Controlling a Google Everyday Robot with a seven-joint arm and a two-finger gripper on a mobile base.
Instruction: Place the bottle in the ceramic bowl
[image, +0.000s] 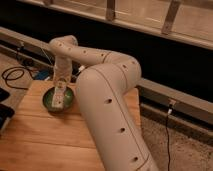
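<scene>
Bottle lying in the green bowl, claw just above it.

The ceramic bowl (58, 99) sits on the wooden desk (45, 135) with the bottle (58, 96) lying inside it. The claw (61, 83) hangs directly over the bottle's upper end, clenched; whether it touches the bottle cannot be told. The bottle's label is unreadable.
</scene>
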